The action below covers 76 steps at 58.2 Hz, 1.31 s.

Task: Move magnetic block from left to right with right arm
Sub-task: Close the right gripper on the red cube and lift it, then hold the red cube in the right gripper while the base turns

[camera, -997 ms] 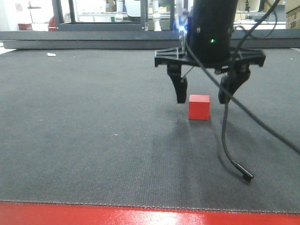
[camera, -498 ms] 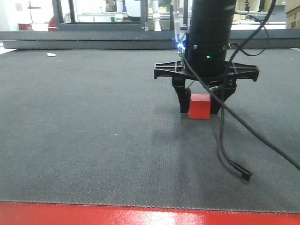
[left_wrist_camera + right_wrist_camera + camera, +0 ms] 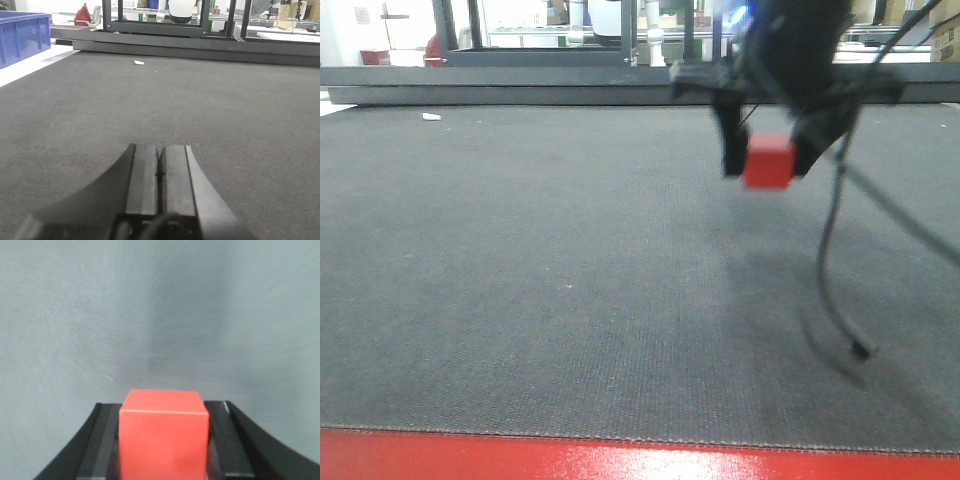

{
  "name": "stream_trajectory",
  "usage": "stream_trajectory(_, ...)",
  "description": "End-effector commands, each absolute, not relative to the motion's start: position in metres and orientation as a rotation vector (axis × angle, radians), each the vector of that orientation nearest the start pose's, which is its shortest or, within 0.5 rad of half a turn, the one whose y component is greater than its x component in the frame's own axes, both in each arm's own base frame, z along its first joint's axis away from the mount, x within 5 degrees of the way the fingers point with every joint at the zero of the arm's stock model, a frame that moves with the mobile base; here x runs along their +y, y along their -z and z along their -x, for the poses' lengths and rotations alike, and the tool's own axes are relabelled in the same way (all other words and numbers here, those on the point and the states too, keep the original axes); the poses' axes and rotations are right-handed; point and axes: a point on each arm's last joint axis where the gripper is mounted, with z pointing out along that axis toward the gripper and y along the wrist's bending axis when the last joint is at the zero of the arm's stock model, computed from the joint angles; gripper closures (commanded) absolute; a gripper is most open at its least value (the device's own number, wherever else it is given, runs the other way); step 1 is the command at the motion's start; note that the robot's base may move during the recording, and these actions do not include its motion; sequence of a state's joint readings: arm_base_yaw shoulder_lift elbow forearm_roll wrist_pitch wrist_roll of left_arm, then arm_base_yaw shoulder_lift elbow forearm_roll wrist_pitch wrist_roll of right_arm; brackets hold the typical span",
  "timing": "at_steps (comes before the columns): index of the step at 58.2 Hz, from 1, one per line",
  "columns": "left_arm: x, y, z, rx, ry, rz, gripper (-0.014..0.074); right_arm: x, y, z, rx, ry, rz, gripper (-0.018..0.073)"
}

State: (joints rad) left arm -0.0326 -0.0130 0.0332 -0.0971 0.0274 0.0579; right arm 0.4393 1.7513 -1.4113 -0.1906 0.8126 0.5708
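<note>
The magnetic block (image 3: 768,162) is a small plain red cube, held in the air above the dark mat. My right gripper (image 3: 766,160) is shut on it, one black finger on each side. The right wrist view has the block (image 3: 163,435) filling the gap between the two black fingers (image 3: 102,442), with grey mat far below. In the left wrist view my left gripper (image 3: 160,162) is shut, its pads pressed together with nothing between them, well above the mat.
A dark grey mat (image 3: 520,280) covers the table, with a red strip (image 3: 620,458) along the near edge. A black cable (image 3: 832,290) hangs from the right arm. A metal frame (image 3: 535,40) stands at the back. A blue bin (image 3: 22,35) sits far left.
My right gripper dropped around the block, shut on it, then lifted it off the mat and shifted slightly right. The left gripper's earlier state is not shown.
</note>
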Motion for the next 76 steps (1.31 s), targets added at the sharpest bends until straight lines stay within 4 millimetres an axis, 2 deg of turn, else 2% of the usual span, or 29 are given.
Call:
stream_trajectory(1, -0.002, -0.206, -0.055, 1.442, 0.069, 0.012, 0.0722, 0.126, -0.313, -0.332, 2.47, -0.121, 0.075, 0.0335)
stream_trajectory(7, -0.001, -0.206, -0.055, 1.442, 0.059, 0.021, 0.0722, 0.096, -0.318, -0.308, 2.432, -0.081, 0.118, 0.0335)
stream_trajectory(15, -0.001, -0.206, -0.055, 1.442, 0.059, 0.021, 0.0722, 0.057, -0.321, -0.27, 2.389, -0.057, 0.074, 0.0335)
stream_trajectory(23, -0.001, -0.206, -0.055, 1.442, 0.059, 0.021, 0.0722, 0.029, -0.31, -0.229, 2.372, -0.017, 0.023, 0.0335)
stream_trajectory(43, -0.001, -0.206, -0.055, 1.442, 0.059, 0.021, 0.0722, 0.012, -0.292, -0.134, 2.167, -0.046, 0.013, 0.0335)
stream_trajectory(55, -0.001, -0.206, -0.055, 1.442, 0.059, 0.021, 0.0722, 0.004, -0.307, -0.083, 1.964, -0.061, -0.001, 0.0335)
stream_trajectory(66, -0.001, -0.206, -0.055, 1.442, 0.059, 0.021, 0.0722, -0.002, -0.32, -0.05, 1.777, -0.073, -0.008, 0.0335)
stream_trajectory(76, -0.001, -0.206, -0.055, 1.442, 0.059, 0.021, 0.0722, -0.003, -0.328, -0.034, 1.66, -0.088, -0.009, 0.0335)
